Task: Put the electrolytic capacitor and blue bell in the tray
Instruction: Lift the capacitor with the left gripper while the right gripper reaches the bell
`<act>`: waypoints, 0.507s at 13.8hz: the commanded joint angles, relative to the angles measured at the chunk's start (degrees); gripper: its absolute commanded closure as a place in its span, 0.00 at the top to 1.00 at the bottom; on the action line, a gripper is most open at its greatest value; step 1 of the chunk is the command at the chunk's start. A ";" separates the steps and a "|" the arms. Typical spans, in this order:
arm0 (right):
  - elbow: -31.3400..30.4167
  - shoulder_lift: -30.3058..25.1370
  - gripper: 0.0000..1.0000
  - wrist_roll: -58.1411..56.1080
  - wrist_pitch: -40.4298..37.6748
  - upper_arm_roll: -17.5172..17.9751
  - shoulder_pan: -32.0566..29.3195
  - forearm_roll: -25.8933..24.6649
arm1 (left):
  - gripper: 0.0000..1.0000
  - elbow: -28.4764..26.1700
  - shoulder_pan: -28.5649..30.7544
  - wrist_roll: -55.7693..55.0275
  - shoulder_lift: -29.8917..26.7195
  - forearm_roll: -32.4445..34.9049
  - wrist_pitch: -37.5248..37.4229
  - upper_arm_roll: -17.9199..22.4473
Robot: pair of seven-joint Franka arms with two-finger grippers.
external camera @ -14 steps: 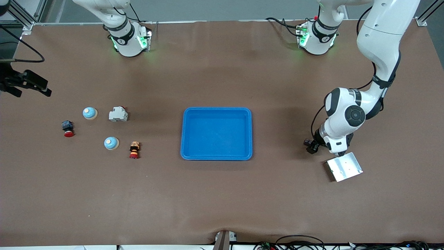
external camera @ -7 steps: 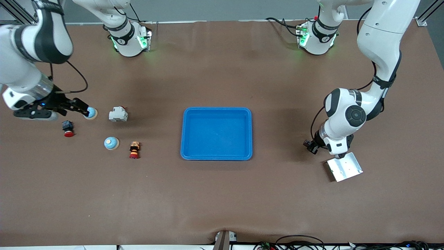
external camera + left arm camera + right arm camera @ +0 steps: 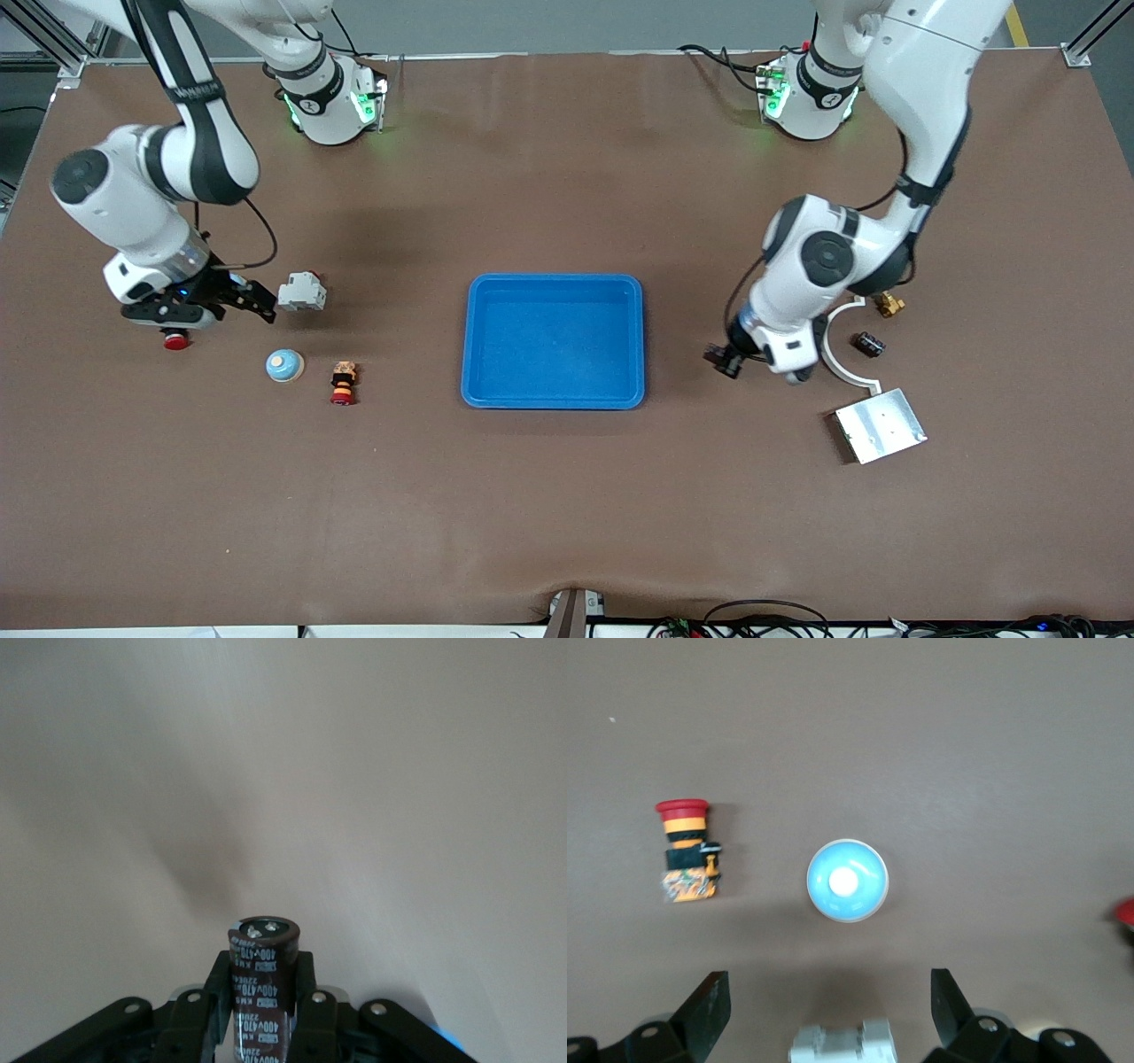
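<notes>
The blue tray [image 3: 554, 346] lies mid-table. My left gripper [image 3: 722, 359] is shut on the dark electrolytic capacitor [image 3: 262, 943]. It holds the capacitor over bare table between the tray and the silver plate [image 3: 881, 425]. In the left wrist view the capacitor stands between the fingers of the left gripper [image 3: 263, 973]. My right gripper [image 3: 252, 301] is open and low beside the white block [image 3: 301, 291]. One blue bell [image 3: 284, 365] sits nearer the front camera and shows in the right wrist view [image 3: 847, 880]. The right gripper [image 3: 828, 1010] has its fingers wide apart with the white block [image 3: 842, 1045] between them.
A red-capped button [image 3: 175, 339] and an orange-and-red button [image 3: 343, 383] lie near the bell. A white curved piece [image 3: 837, 354], a gold part [image 3: 886, 306] and a small black part [image 3: 868, 344] lie by the silver plate.
My right arm swung in over the parts at its end and now covers the farther bell. My left arm moved toward the tray with the capacitor, uncovering the small parts by the plate.
</notes>
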 commanded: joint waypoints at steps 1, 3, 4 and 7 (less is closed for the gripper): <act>2.25 9.13 1.00 1.62 7.43 0.10 1.42 0.78 | 0.00 4.47 -6.74 -6.65 1.97 0.14 -1.35 0.77; 4.62 12.57 1.00 1.62 7.98 0.10 1.51 0.78 | 0.00 6.76 -9.73 -9.21 4.26 0.14 -1.35 0.77; 5.50 13.80 1.00 1.62 8.07 0.10 1.42 0.78 | 0.00 7.82 -11.57 -10.44 5.75 0.23 -1.35 1.03; 8.67 17.32 1.00 1.44 7.98 0.02 1.34 0.69 | 0.00 7.83 -13.70 -14.31 6.90 0.23 -1.53 1.29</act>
